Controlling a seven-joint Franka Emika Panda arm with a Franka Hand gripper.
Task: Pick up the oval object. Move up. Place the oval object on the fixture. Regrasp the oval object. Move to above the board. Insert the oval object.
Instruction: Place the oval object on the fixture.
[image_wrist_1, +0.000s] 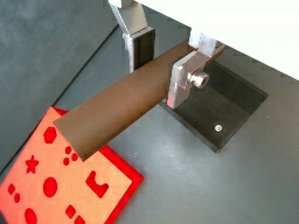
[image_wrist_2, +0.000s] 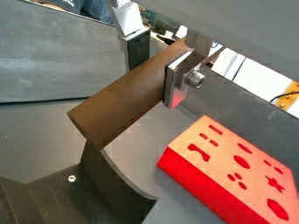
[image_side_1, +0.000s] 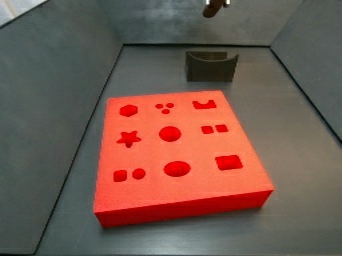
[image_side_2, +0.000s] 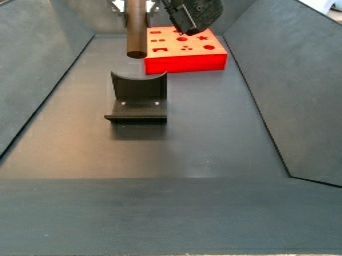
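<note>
The gripper (image_wrist_1: 163, 66) hung high over the fixture (image_side_2: 136, 100), w/ its fingers (image_wrist_1: 184, 79) clamped on the oval object (image_wrist_1: 117, 109) near one end. In both wrist views the peg's long axis ran straight out from the fingers, so most of its length stuck out past them, free end (image_wrist_2: 100, 118) unsupported. In a side view the peg (image_side_2: 135, 28) hung vertical, free end down, directly above the fixture's notch and well clear of it. Judging from that, the carry-up looked done and the set-down on the fixture came next; the key relation was peg end vs. notch, roughly lined up, apart in height.

Materials: peg was matte reddish-brown, smooth, oval in section, w/ a flat-cut end face. Fingers were flat silver plates w/ dark pads, one showing a round bolt head. Fixture (image_side_1: 210, 66) was dark grey-green, blocky, w/ a curved U notch on top and a flat base plate. The board (image_side_1: 174, 150) was bright red, rectangular, top face cut w/ star, circle, square and other shaped holes; it sat on the dark floor beside the fixture, not touching it.
</note>
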